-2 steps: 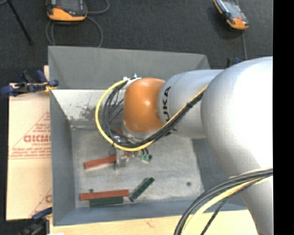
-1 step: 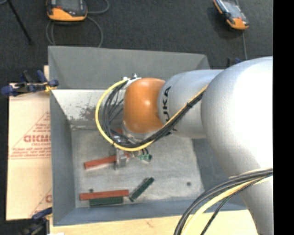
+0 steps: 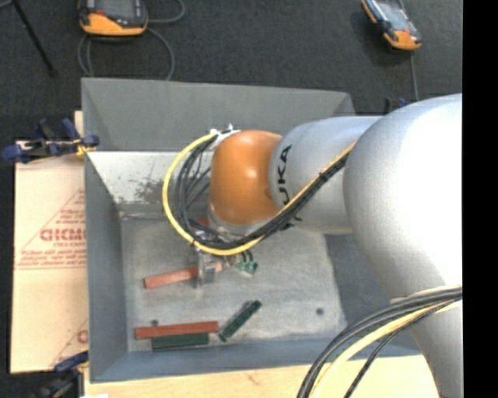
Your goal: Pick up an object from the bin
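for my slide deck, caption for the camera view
The gripper sits low at one end of a reddish-brown stick on the grey bin's floor

Low in view lay a long red bar with a dark green bar touching its lower edge. A dark green stick sat tilted just right of them. On the dark floor sat an orange-and-black device at top left and a second device at top right.

The single camera looks down on the grey bin from above, somewhat to one side. It sits close, and the arm reaches in from the right edge.
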